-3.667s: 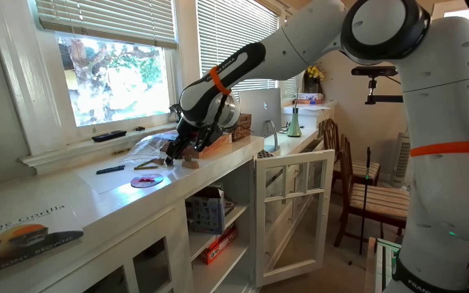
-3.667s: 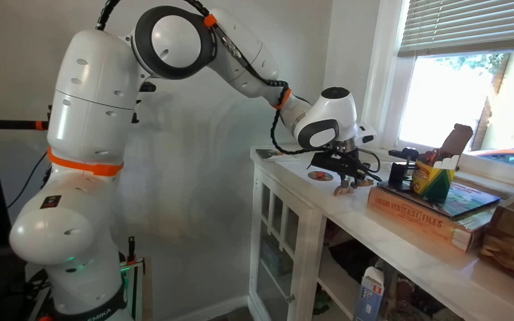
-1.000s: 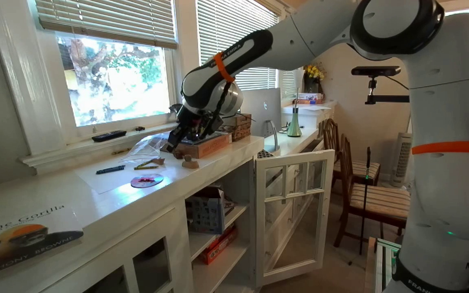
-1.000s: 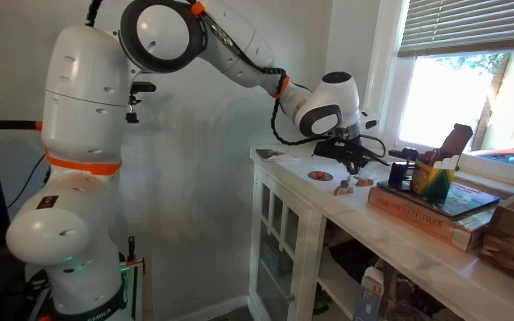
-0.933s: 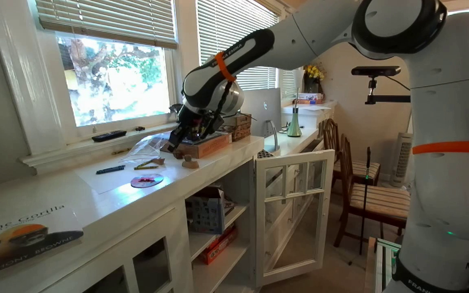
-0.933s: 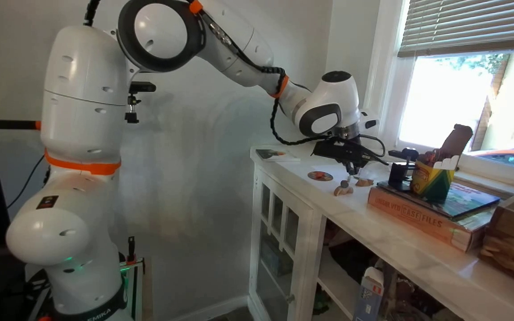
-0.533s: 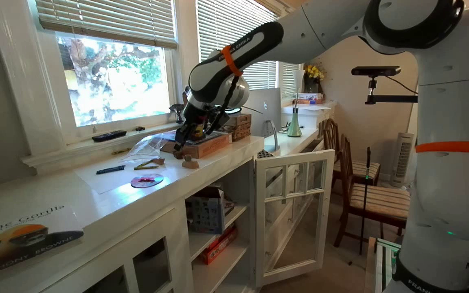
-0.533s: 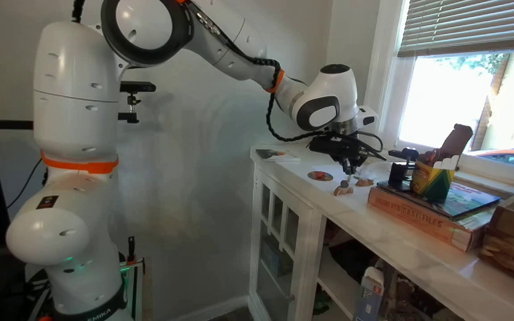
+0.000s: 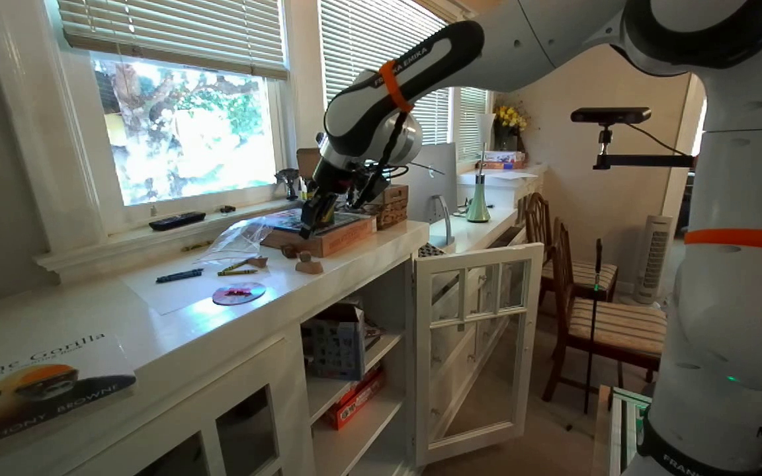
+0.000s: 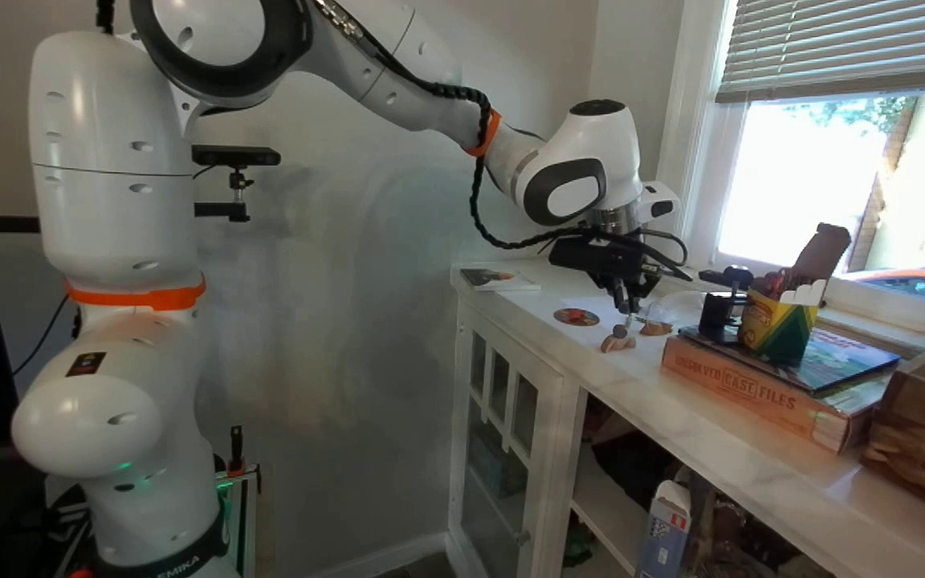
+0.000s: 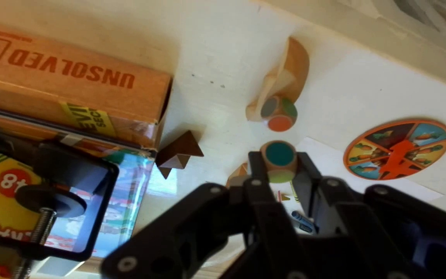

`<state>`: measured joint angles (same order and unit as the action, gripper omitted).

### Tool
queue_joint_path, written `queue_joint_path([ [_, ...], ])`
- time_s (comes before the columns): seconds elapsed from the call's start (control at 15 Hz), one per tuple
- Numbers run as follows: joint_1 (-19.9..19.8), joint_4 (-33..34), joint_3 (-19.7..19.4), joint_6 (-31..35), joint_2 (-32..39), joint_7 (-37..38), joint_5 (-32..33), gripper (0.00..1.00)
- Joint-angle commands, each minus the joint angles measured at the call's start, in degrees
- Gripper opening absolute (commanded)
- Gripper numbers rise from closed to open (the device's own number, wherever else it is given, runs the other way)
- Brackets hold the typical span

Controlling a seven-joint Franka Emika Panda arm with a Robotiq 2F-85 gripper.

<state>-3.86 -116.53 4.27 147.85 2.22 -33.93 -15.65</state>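
Daylight comes through windows (image 9: 189, 132) below part-lowered slatted blinds (image 9: 176, 30) onto a long white bench (image 9: 83, 287). Over it hangs a black two-fingered hand (image 11: 280, 166), which looks to be pinching a small, round-cornered wooden cube (image 11: 280, 154) with coloured spots; gripped by two opposite sides, the cube shows its teal spot plainly to the wrist view. Both exterior views put the hand above the bench top (the cube is too small there to make out). Just past the hand, on the room side, a second spotted wooden cube (image 11: 279, 113) seems to rest on a curved pale wooden piece (image 11: 298, 71), perhaps because the curve stops it rolling. Farther out on one side, a dark brown faceted block (image 11: 180, 150) stands by the end of a flat orange-brown "Unsolved Case Files" box (image 11: 76, 83); lying level, the box serves as a base for a glossy picture book (image 10: 840, 353), a black clamp (image 10: 719, 311) and an upright yellow-and-green crayon carton (image 10: 780, 325). On the opposite side of the hand, an orange-rimmed picture disc (image 11: 397, 150) lies flat, overlapping a sheet of white paper (image 11: 335, 162). Farther that way, toward the window, lie loose blue crayons (image 9: 179, 275) and a crumpled clear plastic bag (image 9: 239, 241).
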Motion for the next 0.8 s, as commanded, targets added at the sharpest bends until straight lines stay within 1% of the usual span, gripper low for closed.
queue_joint_path([
  [0.0, 1.2, -3.1, -1.5, -1.2, -2.6, 1.4, 0.7, 0.06],
  [0.73, 2.4, -2.1, -1.5, 1.4, 0.6, 1.2, -2.9, 0.06],
])
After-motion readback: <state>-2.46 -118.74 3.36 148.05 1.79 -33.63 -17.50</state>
